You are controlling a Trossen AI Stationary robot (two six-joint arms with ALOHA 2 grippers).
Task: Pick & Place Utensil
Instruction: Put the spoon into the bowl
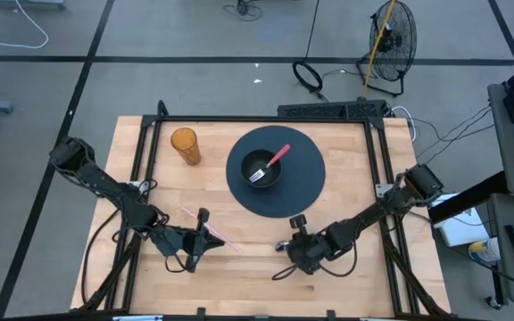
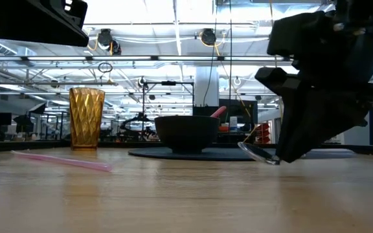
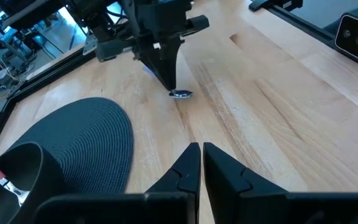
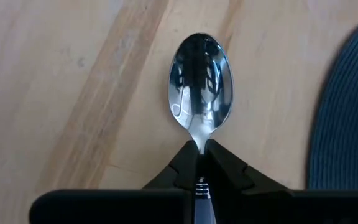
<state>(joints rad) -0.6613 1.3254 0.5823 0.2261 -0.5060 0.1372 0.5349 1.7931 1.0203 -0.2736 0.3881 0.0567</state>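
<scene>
A robotics lab or industrial workshop hall; the wooden counter (image 1: 239,259) stands on a grey concrete floor (image 1: 150,36) marked with dark lines; a floor fan (image 1: 391,36) and loose cables (image 1: 315,76) lie behind it; the low view shows a high ceiling with steel trusses (image 2: 173,59), bright overhead light panels (image 2: 144,11) and further workstations beyond.

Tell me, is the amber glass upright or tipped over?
Upright: the amber glass stands on its base on the table, rim upward.
</scene>
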